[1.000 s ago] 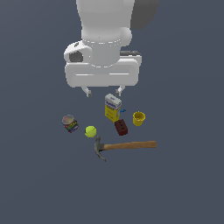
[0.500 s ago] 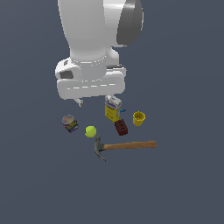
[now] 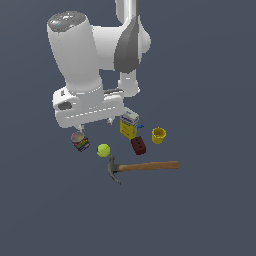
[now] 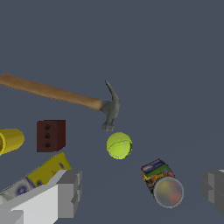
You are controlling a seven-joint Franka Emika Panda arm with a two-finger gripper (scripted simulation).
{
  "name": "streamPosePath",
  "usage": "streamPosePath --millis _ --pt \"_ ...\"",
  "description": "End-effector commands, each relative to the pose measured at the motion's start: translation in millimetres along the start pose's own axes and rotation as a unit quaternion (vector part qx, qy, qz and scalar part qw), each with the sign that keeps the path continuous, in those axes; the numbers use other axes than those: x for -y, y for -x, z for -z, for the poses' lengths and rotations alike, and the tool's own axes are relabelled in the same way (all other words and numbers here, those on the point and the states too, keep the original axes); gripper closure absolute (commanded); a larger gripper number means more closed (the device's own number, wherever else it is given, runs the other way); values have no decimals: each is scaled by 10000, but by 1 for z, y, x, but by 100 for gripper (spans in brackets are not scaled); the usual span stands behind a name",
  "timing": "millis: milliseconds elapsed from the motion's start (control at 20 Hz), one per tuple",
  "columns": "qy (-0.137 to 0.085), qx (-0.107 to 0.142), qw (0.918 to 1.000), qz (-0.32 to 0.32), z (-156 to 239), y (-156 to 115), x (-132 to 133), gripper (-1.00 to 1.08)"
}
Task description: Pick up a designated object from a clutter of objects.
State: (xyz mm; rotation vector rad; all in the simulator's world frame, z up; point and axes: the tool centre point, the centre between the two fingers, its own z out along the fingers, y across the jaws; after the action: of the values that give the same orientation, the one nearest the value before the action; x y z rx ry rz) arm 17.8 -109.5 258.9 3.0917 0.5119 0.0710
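Observation:
The designated object, a small can (image 3: pixel 80 141) with a silvery top and a multicoloured label, stands at the exterior view's left end of the clutter of objects. My gripper (image 3: pixel 95 125) hangs open just above it and a little toward the exterior view's right, holding nothing. In the wrist view the can (image 4: pixel 162 183) shows between the two spread fingers (image 4: pixel 70 192), nearer the far one, and the gripper (image 4: pixel 142 190) does not touch it.
A tennis ball (image 3: pixel 103 150) lies right beside the can. Further toward the exterior view's right are a yellow-blue box (image 3: pixel 129 124), a dark red brick (image 3: pixel 138 145) and a yellow cup (image 3: pixel 158 135). A wooden-handled hammer (image 3: pixel 142 167) lies in front of them.
The arm has swung toward the exterior view's left, carrying the gripper from above the yellow-blue box to above the can. The gripper stays open and no object has moved.

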Motion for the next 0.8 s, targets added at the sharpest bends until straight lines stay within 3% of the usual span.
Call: streamPosePath --millis 0,750 --pt "-15 12 9998 189 -13 8 -11 -92" --pt "-81 98 9919 1265 -90 65 -67 -92"
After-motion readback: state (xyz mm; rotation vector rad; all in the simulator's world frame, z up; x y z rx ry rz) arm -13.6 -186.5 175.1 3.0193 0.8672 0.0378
